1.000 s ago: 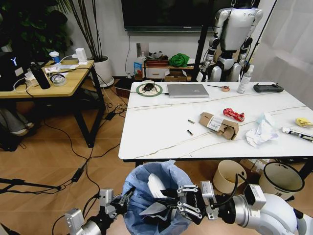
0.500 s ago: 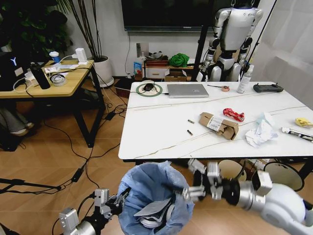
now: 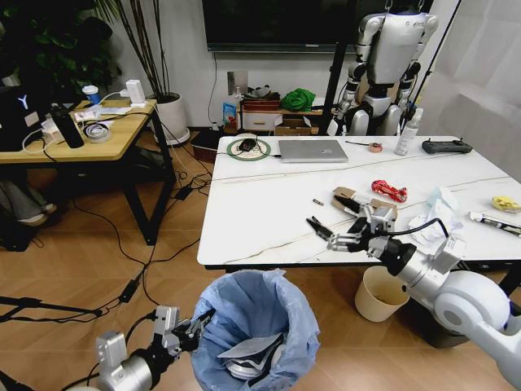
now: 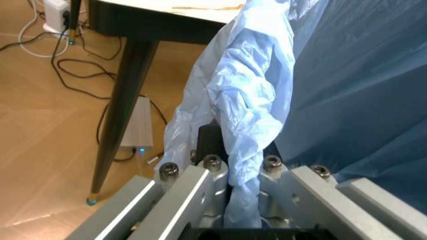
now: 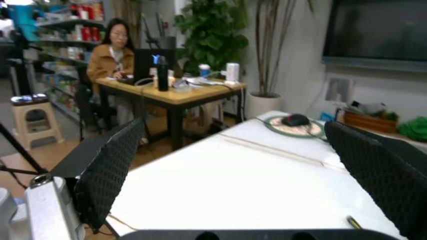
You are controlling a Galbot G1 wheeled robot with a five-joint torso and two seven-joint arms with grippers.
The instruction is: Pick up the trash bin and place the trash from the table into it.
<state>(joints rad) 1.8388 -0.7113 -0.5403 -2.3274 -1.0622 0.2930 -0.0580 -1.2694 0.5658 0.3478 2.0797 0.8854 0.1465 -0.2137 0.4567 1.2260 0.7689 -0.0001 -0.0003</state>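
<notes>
The trash bin (image 3: 256, 322), lined with a crinkly light-blue bag (image 4: 257, 95), hangs low in front of the table (image 3: 260, 220), with some grey-white litter (image 3: 251, 352) inside. My left gripper (image 3: 194, 332) (image 4: 241, 187) is shut on the bag at the bin's rim. My right gripper (image 3: 330, 214) (image 5: 247, 175) hovers open over the table's front part, just left of the torn cardboard box (image 3: 368, 208). Further right lie a red wrapper (image 3: 389, 191), crumpled tissues (image 3: 434, 221), a yellow peel (image 3: 505, 203) and a packet (image 3: 495, 221).
A silver laptop (image 3: 313, 151), a black controller (image 3: 446, 147) and a white bottle (image 3: 406, 134) sit at the table's far side. A cream bucket (image 3: 381, 293) stands under the table on the right. A wooden desk (image 3: 77, 130) and floor cables (image 3: 142, 269) lie to the left.
My right gripper has risen out of the bin and moved up over the table toward the cardboard box, opening wide. The bin has stayed in about the same place with the left gripper still holding it.
</notes>
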